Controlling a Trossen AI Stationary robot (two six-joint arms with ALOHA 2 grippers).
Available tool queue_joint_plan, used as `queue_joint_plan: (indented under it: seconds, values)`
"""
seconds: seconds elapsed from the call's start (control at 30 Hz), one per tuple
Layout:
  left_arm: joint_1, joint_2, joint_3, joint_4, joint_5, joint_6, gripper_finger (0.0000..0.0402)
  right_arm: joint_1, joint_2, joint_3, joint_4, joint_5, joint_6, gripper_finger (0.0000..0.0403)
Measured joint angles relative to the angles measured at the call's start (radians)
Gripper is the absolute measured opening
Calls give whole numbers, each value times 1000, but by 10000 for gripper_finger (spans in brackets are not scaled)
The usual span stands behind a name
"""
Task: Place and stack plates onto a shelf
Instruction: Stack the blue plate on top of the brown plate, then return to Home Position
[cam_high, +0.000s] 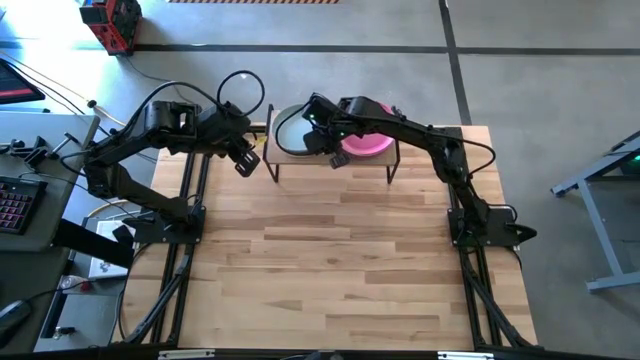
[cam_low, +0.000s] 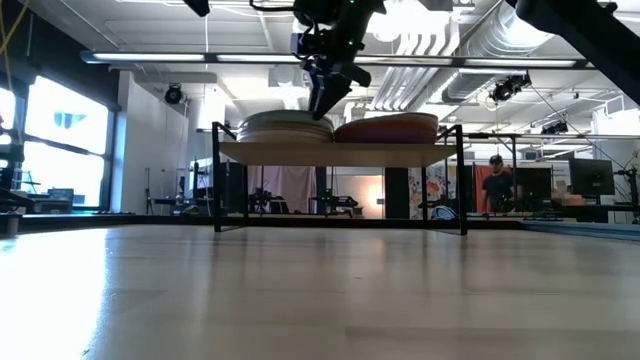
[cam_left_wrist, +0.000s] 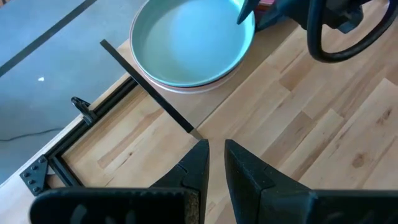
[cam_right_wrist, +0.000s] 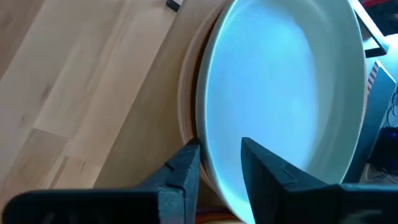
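A pale teal plate (cam_left_wrist: 189, 43) tops the stack on the shelf (cam_left_wrist: 205, 102) (the left gripper (cam_left_wrist: 216, 163) hangs nearby, fingers slightly parted).

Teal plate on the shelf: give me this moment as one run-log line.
teal plate: tops left stack on shelf | right gripper: fingers straddle its rim | left gripper: beside shelf, empty | magenta plate: tops right stack

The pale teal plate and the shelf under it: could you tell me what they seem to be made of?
Pale teal plate: probably matte glazed ceramic or melamine; smooth surface, soft dull sheen. Shelf: light wood board with visible grain, on thin black legs, likely metal.
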Motion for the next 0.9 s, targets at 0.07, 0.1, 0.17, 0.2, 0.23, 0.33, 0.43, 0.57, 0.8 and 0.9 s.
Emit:
queue_joint_plan:
  seconds: [0.07,0.1,0.17,0.2,0.23,0.33,0.43,0.57,0.8,0.9]
  values:
    - [0,0,0,0,0,0,39,0,0,7,-6,7,5,93]
    - [0,0,0,0,0,0,39,0,0,11,-8,10,13,93]
    - [0,0,0,0,0,0,39,0,-1,13,-6,11,30,94]
    - [0,0,0,0,0,0,39,1,-1,13,-7,11,38,94]
    - [0,0,0,0,0,0,39,2,-1,13,-10,11,50,94]
    - [0,0,0,0,-1,0,39,9,-6,13,-15,11,83,94]
    - [0,0,0,0,-1,0,39,13,-12,13,-32,16,88,94]
    - [0,0,0,0,-1,0,39,16,-12,13,-58,70,106,94]
    - [0,0,0,0,-2,-1,39,8,-12,13,4,41,112,94]
    - [0,0,0,0,-3,-2,39,6,-12,13,30,39,114,94]
